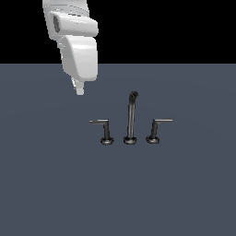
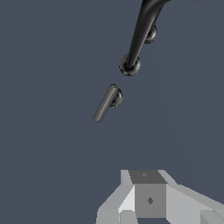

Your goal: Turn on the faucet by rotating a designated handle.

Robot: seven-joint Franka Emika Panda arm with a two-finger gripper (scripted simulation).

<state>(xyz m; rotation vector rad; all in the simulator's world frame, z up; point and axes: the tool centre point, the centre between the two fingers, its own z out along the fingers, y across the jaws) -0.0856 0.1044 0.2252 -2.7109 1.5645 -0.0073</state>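
Exterior view: my gripper [image 1: 80, 90] hangs above and well off the handle [image 1: 105, 129], exterior view's left of spout [image 1: 131, 117]; jaw state can't tell. Prob. positioned to drop onto lever.

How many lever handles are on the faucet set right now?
2. One handle with an upright post stands at the exterior view's left of the spout; the other lever, with a slanted post, stands at its right. None seems hidden.
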